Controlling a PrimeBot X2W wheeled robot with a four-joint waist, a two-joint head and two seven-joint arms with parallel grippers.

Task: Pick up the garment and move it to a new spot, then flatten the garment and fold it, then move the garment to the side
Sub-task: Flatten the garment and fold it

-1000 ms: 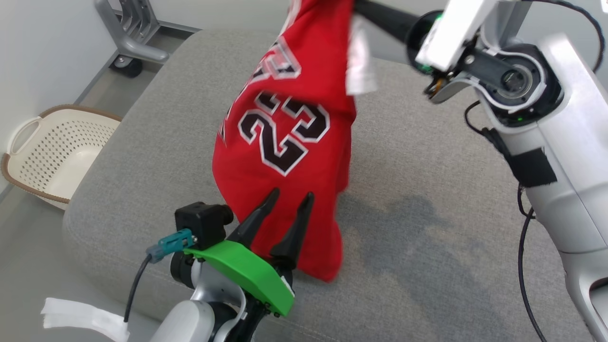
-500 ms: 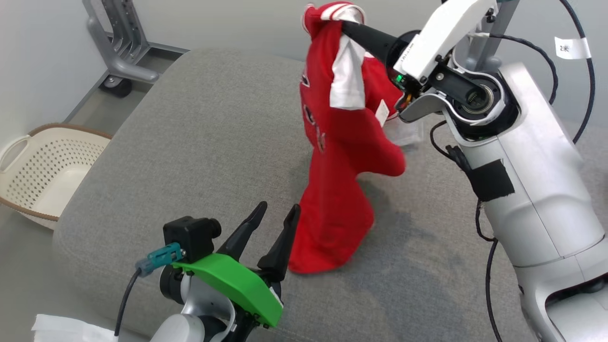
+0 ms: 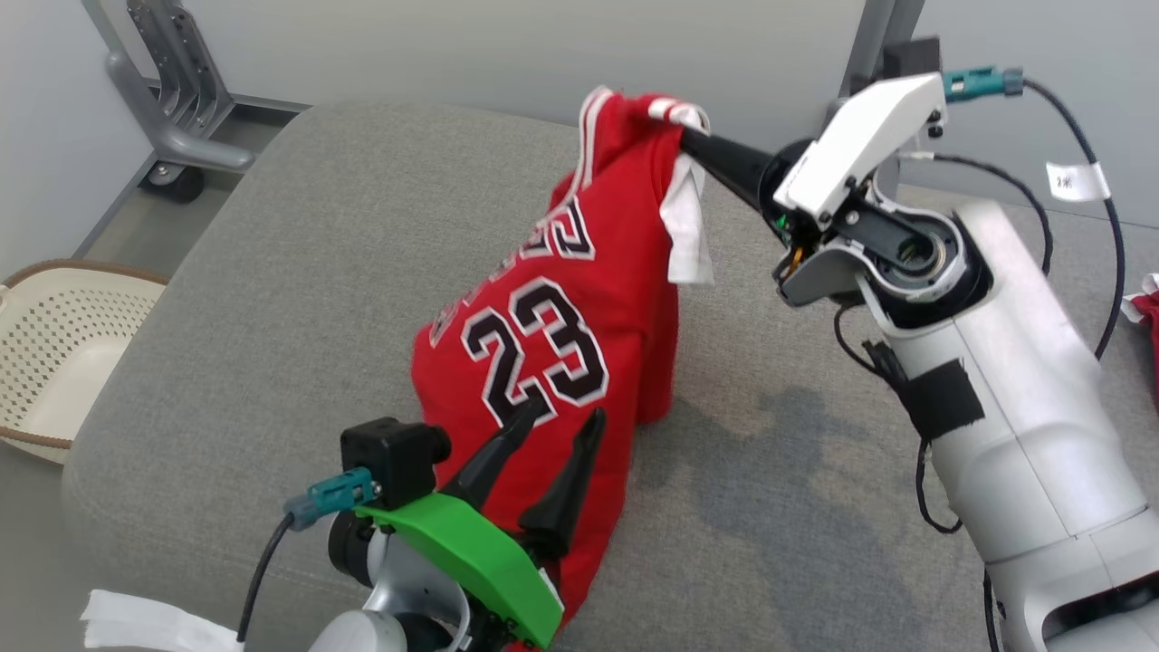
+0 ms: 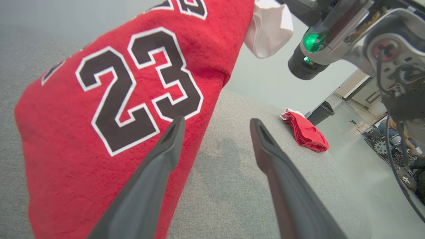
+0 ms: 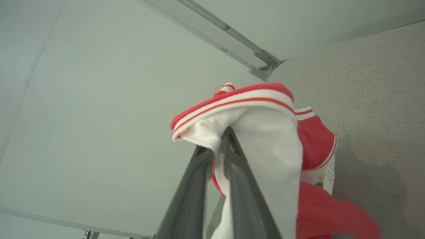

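The garment (image 3: 543, 362) is a red jersey with a black 23. It hangs from my right gripper (image 3: 688, 138), which is shut on its white sleeve (image 5: 252, 109), and its lower end rests on the grey cushion (image 3: 797, 471). My left gripper (image 3: 554, 424) stands open at the lower middle, fingers pointing up in front of the jersey's lower half. In the left wrist view the jersey (image 4: 109, 109) sits just beyond my left finger (image 4: 156, 172), with nothing between the two fingers.
A cream laundry basket (image 3: 54, 353) sits on the floor at the left. A grey wheeled stand (image 3: 172, 136) is behind the cushion's far left corner. Another folded red cloth (image 4: 305, 132) lies at the cushion's right edge. My right arm (image 3: 996, 398) crosses the right side.
The camera has shifted. The hanging jersey has swung round, its number 23 side facing me again, and its lower end now lies nearer my left gripper. Both grippers kept their states.
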